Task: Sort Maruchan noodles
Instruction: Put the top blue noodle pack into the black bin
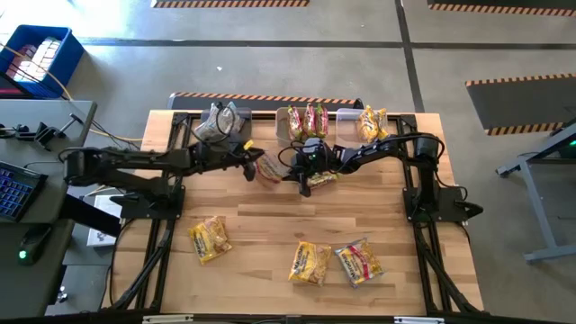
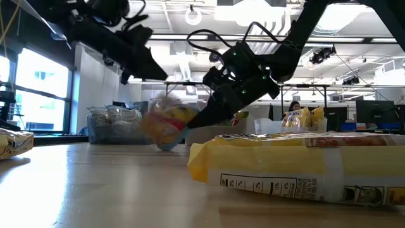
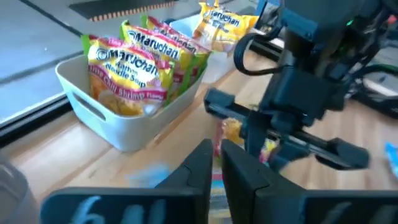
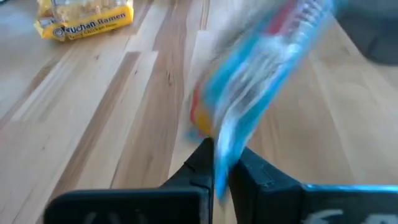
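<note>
Your right hand (image 4: 221,163) pinches a blurred, blue-edged noodle packet (image 4: 261,81) by its thin seam; your left hand (image 3: 214,163) is closed, empty. It's light, crinkly, slippery: grip edges.

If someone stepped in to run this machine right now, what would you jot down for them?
Left tool: shut at mid-table, beside a packet; whether it grips it is unclear.
Right tool: shut on a blue-edged packet.
Done: packets stand in the middle bin and the right bin; the left bin also holds some.
Left: three loose packets at the near edge, plus those at the tools.
</note>
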You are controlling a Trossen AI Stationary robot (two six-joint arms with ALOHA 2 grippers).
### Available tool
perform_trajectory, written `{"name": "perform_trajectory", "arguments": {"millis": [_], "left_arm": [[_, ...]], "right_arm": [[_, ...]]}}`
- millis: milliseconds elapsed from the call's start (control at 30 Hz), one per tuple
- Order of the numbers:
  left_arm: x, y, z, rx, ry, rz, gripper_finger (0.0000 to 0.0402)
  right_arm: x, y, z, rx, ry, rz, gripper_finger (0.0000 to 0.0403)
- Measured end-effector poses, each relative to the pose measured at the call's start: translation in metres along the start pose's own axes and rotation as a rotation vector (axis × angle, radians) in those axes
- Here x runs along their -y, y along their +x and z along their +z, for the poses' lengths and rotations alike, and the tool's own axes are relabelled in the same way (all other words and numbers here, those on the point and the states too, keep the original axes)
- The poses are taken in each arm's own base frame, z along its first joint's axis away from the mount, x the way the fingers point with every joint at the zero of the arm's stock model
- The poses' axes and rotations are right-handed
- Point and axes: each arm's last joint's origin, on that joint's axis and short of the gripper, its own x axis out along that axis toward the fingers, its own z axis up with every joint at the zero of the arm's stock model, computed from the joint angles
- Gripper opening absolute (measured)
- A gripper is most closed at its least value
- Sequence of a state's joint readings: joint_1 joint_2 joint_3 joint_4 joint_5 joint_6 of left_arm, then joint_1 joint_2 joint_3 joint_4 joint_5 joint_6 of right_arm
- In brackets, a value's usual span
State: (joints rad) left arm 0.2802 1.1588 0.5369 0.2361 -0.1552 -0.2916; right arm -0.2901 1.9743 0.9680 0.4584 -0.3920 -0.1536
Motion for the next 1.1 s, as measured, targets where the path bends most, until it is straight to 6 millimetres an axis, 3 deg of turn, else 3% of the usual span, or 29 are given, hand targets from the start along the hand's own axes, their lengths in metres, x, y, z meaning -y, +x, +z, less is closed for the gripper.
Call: {"name": "perform_trajectory", "arguments": {"millis": [167, 367, 667, 900, 1100], "left_arm": [[0.000, -0.028, 0.006, -0.025, -0.074, -0.014, 0.0066], [0.007, -0.051, 0.005, -0.056, -0.162, -0.059, 0.0120], [0.028, -0.047, -0.006, -0.138, -0.255, -0.125, 0.0177], [0.042, -0.036, -0.024, -0.258, -0.335, -0.139, 0.0188], [0.068, -0.048, -0.038, -0.420, -0.553, -0.239, 0.0181]], "right_arm": [[0.000, -0.002, 0.006, 0.040, 0.029, -0.003, 0.0002], [-0.006, -0.012, 0.027, 0.116, 0.019, -0.029, 0.0001], [-0.040, -0.002, 0.039, 0.180, -0.164, -0.005, 0.0000], [-0.044, -0.001, 0.040, 0.186, -0.188, -0.001, 0.0000], [-0.043, -0.001, 0.038, 0.165, -0.180, -0.019, 0.0000]]}}
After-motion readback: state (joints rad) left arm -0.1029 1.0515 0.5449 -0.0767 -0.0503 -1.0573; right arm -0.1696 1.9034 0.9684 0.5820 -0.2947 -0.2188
